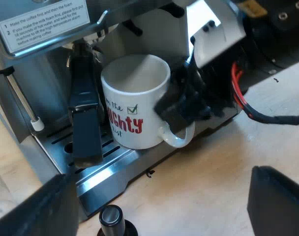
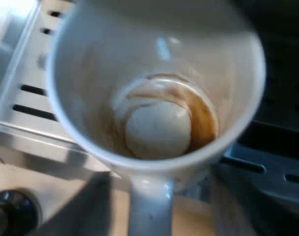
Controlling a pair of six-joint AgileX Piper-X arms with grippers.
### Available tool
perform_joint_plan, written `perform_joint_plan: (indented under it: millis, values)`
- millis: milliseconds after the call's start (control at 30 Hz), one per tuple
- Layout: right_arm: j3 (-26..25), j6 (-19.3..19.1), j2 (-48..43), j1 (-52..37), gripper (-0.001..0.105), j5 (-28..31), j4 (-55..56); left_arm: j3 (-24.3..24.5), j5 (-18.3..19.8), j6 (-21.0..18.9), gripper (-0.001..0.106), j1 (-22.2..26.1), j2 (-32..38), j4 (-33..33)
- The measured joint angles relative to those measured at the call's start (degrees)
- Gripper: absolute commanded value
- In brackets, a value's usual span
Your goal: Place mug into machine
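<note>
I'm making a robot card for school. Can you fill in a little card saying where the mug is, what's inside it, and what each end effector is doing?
mug: white with red letters, upright on the drip tray of the espresso machine
inside mug: brown coffee stains at the bottom
right end effector: at the mug's handle
left end effector: open, over the table, holding nothing
holder handle: dark, at the machine's front, beside the mug
tamper: black knob, on the table by the drip tray
</note>
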State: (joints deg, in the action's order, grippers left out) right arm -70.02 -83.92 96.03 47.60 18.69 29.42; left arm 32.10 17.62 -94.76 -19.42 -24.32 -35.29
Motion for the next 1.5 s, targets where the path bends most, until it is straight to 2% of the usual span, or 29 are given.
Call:
perform_joint_plan:
  millis: [467, 767, 967, 1300, 1500]
  values:
    - [0.03, 0.43, -3.30, 1.81, 0.060, 0.00, 3.79, 0.00, 0.00, 0.00, 0.071, 0.00, 0.00, 0.00]
    - [0.03, 3.00, -8.84, 4.89, 0.060, 3.87, 8.84, 0.00, 0.00, 0.00, 0.071, 0.00, 0.00, 0.00]
    - [0.03, 3.43, -10.85, 6.24, 0.060, 7.65, 9.15, 0.00, 0.00, 0.00, 0.071, 0.00, 0.00, 0.00]
    - [0.22, 3.80, -11.35, 6.73, 0.060, 7.80, 8.53, 0.00, 0.00, 0.00, 0.071, 0.00, 0.00, -0.11]
    - [9.51, 4.33, -16.34, 6.73, 0.060, 7.92, 0.98, 0.00, 0.00, 0.00, 0.071, 0.00, 0.00, -0.54]
